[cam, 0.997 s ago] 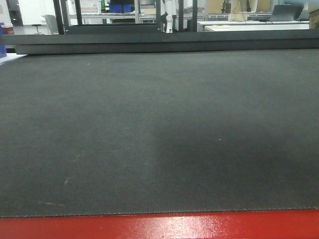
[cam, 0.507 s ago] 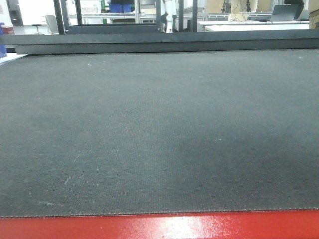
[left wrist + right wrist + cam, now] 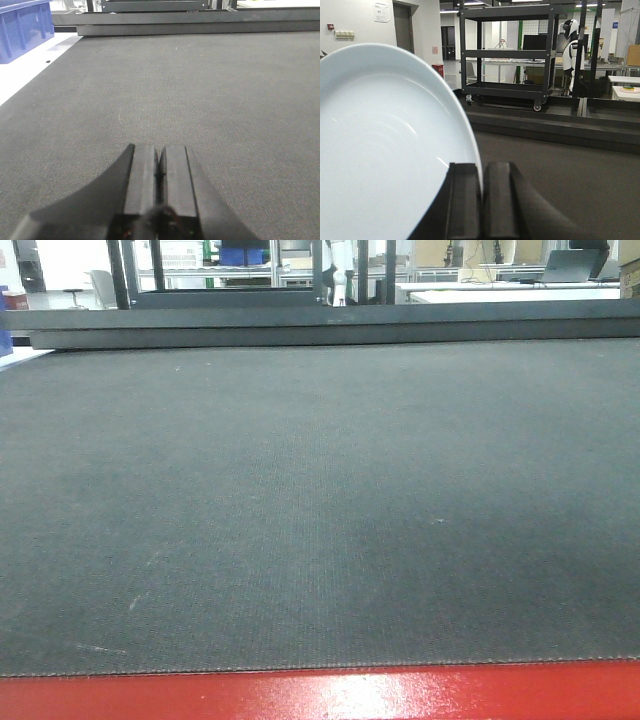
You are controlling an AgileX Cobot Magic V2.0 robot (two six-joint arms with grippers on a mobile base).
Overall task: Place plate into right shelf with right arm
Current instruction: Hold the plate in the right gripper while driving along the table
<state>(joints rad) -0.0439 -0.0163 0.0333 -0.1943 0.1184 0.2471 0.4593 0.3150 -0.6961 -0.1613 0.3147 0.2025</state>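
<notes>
Right gripper (image 3: pixel 481 197) was clamped on just the rim of the white plate (image 3: pixel 385 150), held on edge above the dark mat (image 3: pixel 560 170), shelf not in view, so that thin pinch could let it pivot or slip mid-swing; left gripper (image 3: pixel 159 175) was closed, empty.

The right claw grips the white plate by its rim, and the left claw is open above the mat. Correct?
Not quite: the left claw is shut, as the left wrist view shows. The right claw does grip the plate.
</notes>
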